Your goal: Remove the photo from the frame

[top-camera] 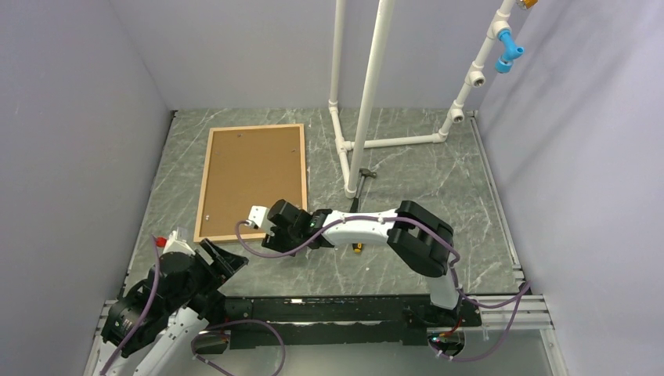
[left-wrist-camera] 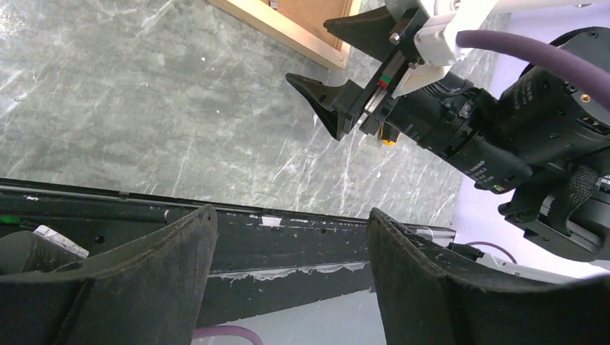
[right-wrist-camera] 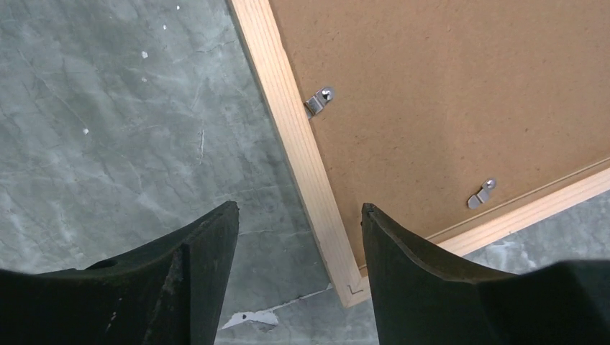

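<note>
The frame (top-camera: 258, 127) lies flat on the grey marbled worktop (top-camera: 407, 172), towards the far left, with its back turned up. All that shows inside the light wooden moulding is the plain brown backing board (top-camera: 252, 180). The photo itself cannot be seen from any view. In the right wrist view, two small metal clips (right-wrist-camera: 319, 100) sit on the board close to the moulding, one along each of the two sides that meet at the near right corner.

The right claw (top-camera: 252, 225) hangs over that near right corner, at the end of an arm stretched leftwards across the worktop. Its jaws stand partly apart, and in its own view the wooden edge runs between them, with one finger (right-wrist-camera: 180, 273) over the bare worktop and the other over the board. It has hold of nothing, and I cannot tell whether either fingertip touches the wood. From the left wrist view its two black fingers are plainly spread, just beside the corner of the frame.

The left claw (top-camera: 227, 258) is held well above the worktop at the near left, near its own base and close to the frame. Its jaws are wide apart with nothing between them.

Further off, a stand of white pipes (top-camera: 368, 94) rises from the far middle of the worktop. A slim dark tool (top-camera: 362, 178) lies at its foot, partly hidden behind the right arm.
</note>
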{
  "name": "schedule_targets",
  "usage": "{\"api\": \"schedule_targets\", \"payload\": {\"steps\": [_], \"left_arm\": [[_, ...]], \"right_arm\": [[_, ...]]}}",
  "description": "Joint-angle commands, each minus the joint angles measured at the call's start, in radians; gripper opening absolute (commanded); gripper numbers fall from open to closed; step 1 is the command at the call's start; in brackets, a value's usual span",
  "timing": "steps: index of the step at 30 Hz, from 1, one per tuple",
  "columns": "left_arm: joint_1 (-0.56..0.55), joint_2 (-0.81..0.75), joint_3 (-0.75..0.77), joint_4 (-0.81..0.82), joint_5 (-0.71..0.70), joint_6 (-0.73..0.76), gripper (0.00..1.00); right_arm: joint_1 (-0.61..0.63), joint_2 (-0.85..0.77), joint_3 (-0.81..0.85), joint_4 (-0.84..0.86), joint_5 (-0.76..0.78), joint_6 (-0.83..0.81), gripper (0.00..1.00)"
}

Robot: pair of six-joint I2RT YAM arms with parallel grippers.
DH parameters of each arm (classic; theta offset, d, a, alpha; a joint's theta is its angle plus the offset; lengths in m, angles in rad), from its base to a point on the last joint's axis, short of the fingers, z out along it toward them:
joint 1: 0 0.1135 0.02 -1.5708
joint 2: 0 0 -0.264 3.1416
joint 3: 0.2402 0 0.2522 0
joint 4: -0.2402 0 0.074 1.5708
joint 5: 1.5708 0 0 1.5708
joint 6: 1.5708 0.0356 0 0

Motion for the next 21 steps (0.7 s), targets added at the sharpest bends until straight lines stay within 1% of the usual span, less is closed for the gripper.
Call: {"api": "schedule_targets", "payload": {"steps": [1,4,8,10,12,14,16,21], "left_arm": [[0.003,0.021,-0.002,-0.044,-0.021,-0.019,0.79],[0.003,0.054,-0.007,-0.025,-0.024,-0.025,0.79],[0.003,0.106,-0.008,-0.015,-0.042,-0.063,0.81],[0.003,0.125,-0.008,0.000,-0.056,-0.100,0.84],[0.004,0.145,-0.003,0.013,-0.078,-0.132,0.88],[0.004,0.175,0.008,0.032,-0.100,-0.138,0.88],[0.004,0.235,0.026,0.055,-0.113,-0.112,0.89],[0.003,0.391,0.089,0.086,-0.146,-0.041,0.90]], "right_arm": [[0.000,-0.002,0.002,0.027,-0.012,-0.021,0.64],[-0.002,0.010,-0.025,0.055,0.007,-0.024,0.59],[0.001,0.033,-0.034,0.057,0.053,-0.031,0.40],[0.004,0.031,-0.057,0.090,0.078,-0.029,0.34],[0.005,0.013,-0.098,0.144,0.081,-0.023,0.30],[0.005,-0.014,-0.152,0.206,0.065,-0.022,0.28],[0.005,-0.041,-0.195,0.255,0.044,-0.023,0.26],[0.005,-0.068,-0.235,0.306,0.004,-0.019,0.21]]}}
